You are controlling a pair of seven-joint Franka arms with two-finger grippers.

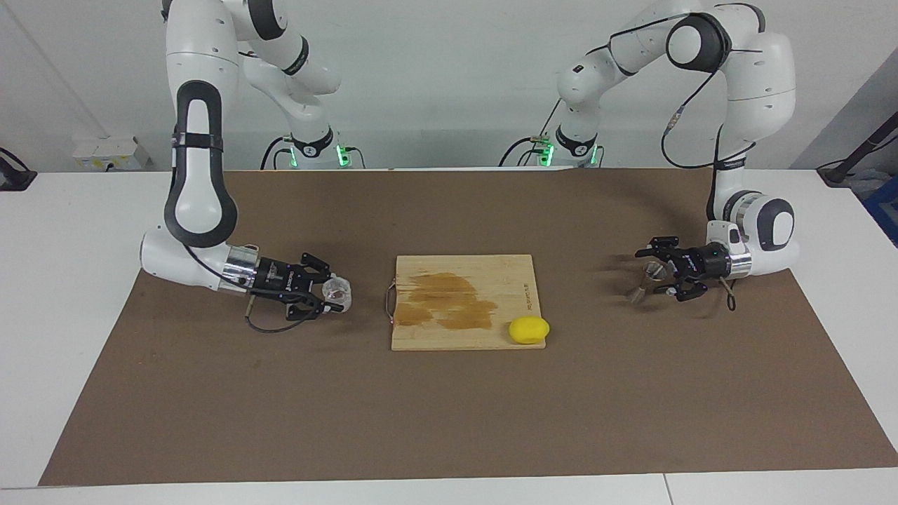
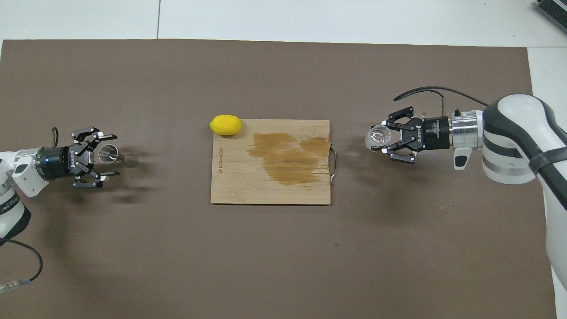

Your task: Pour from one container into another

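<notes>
The clear glass cup (image 1: 338,291) (image 2: 376,136) is tipped in my right gripper (image 1: 328,293) (image 2: 381,138), which is shut on it and holds it low over the brown mat, beside the handle end of the cutting board. The silver hourglass-shaped jigger (image 1: 649,278) (image 2: 110,153) stands on the mat toward the left arm's end of the table. My left gripper (image 1: 651,272) (image 2: 110,156) lies level there, open, with one finger on either side of the jigger's upper cone and not closed on it.
A wooden cutting board (image 1: 463,337) (image 2: 266,192) with a dark stain and a metal handle (image 2: 333,164) lies mid-table. A yellow lemon (image 1: 529,330) (image 2: 226,125) sits at the board's corner farthest from the robots. The brown mat (image 1: 449,421) covers the table.
</notes>
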